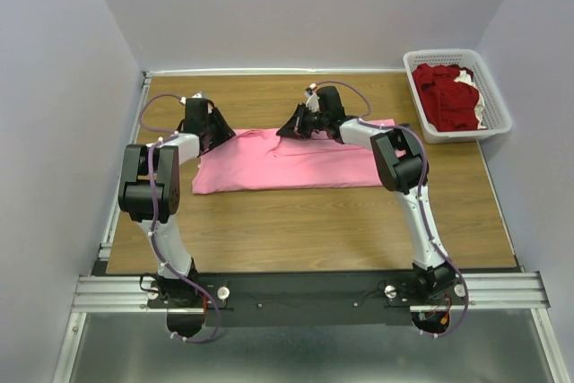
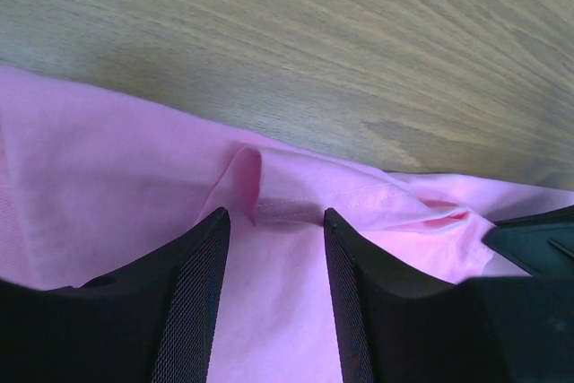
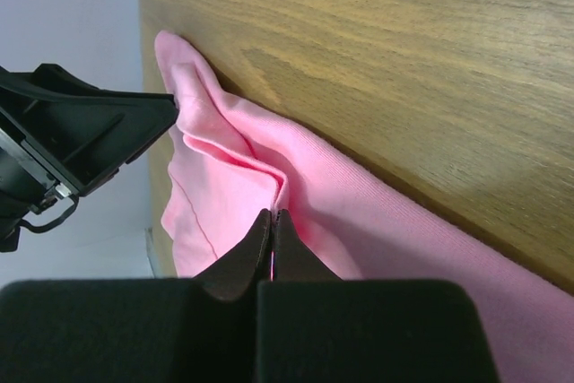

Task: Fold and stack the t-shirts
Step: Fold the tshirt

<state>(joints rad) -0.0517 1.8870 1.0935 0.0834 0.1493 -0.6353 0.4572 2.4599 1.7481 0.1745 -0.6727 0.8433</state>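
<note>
Crosswise on the bench (image 1: 296, 221), the pink t-shirt (image 1: 287, 168) runs left to right; the right hand (image 3: 273, 218) pinches its far edge, the left hand (image 2: 273, 230) gapes there.

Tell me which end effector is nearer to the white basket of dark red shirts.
Right. The right end effector sits over the pink t-shirt's far edge near mid-table; the left end effector is at the shirt's far-left corner, farther from the basket at the far right.
</note>
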